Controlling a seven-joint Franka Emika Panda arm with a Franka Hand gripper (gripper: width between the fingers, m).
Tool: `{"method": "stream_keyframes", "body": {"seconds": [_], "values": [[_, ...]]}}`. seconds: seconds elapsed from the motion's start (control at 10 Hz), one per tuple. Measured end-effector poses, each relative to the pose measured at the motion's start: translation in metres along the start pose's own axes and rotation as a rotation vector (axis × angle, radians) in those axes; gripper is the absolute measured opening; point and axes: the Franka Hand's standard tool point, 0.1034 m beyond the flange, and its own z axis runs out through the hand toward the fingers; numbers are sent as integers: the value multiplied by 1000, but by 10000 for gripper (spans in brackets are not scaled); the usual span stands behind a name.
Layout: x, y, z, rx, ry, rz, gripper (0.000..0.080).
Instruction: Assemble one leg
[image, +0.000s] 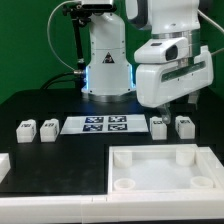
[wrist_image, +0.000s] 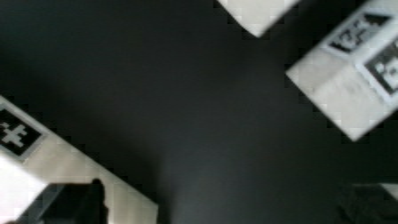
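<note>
We find the exterior view bright, evenly lit but soft, with a blue glow on the arm's base (image: 105, 70); our wrist view is heavily blurred.

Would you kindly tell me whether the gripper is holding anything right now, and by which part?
Nothing is held: the gripper is open, with only bare table showing between its fingers.

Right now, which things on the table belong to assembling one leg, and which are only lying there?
For the job: outer left leg, inner left leg, inner right leg, outer right leg (the exterior view's sides); tray with corner sockets; open gripper.
Only lying there: marker board; white piece at the exterior view's left edge.
</note>
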Motion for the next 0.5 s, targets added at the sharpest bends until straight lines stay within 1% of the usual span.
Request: {"method": "stream_keyframes", "body": {"seconds": [0.2, 0.3, 0.4, 0.5], "values": [[0, -2, 1, 13, 2, 220, 649], [1, -4, 1, 15, 2, 263, 649], [1, -18, 3, 21, -9, 468, 649], [-8, -43, 12, 27, -21, 611, 649]]}}
